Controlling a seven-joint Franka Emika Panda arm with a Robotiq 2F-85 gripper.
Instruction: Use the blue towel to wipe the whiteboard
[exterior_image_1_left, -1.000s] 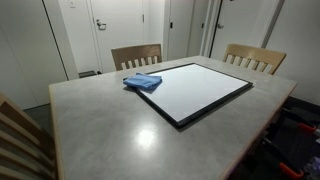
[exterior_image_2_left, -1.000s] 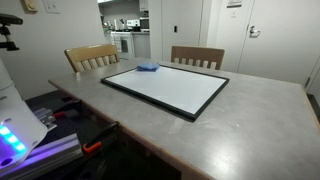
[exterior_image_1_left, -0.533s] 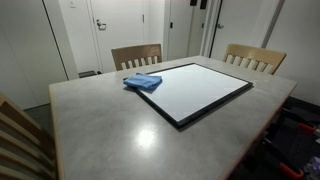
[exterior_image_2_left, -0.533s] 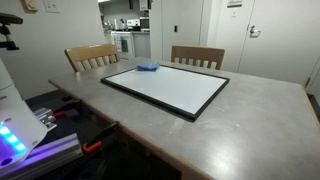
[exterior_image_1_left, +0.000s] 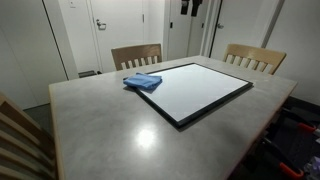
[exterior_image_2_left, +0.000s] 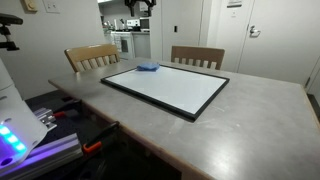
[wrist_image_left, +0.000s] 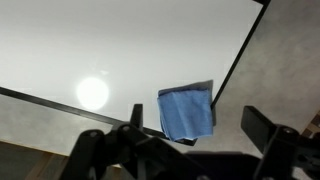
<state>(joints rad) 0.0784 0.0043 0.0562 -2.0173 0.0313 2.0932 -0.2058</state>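
The blue towel (exterior_image_1_left: 143, 82) lies folded on a corner of the whiteboard (exterior_image_1_left: 205, 92), partly overlapping its black frame onto the grey table (exterior_image_1_left: 110, 130). In an exterior view the towel (exterior_image_2_left: 148, 67) sits at the far corner of the whiteboard (exterior_image_2_left: 165, 88). My gripper (exterior_image_1_left: 189, 8) hangs high above the table at the top edge of both exterior views (exterior_image_2_left: 141, 5). In the wrist view the gripper (wrist_image_left: 197, 118) is open and empty, looking down from well above the towel (wrist_image_left: 187, 112) and the whiteboard (wrist_image_left: 110, 50).
Two wooden chairs (exterior_image_1_left: 136, 56) (exterior_image_1_left: 253, 59) stand at the far side of the table, and another chair back (exterior_image_1_left: 20, 140) is at the near corner. Equipment with lit parts (exterior_image_2_left: 20, 135) sits beside the table.
The gripper has come further into view at the top of both exterior views. Towel and whiteboard have not moved.
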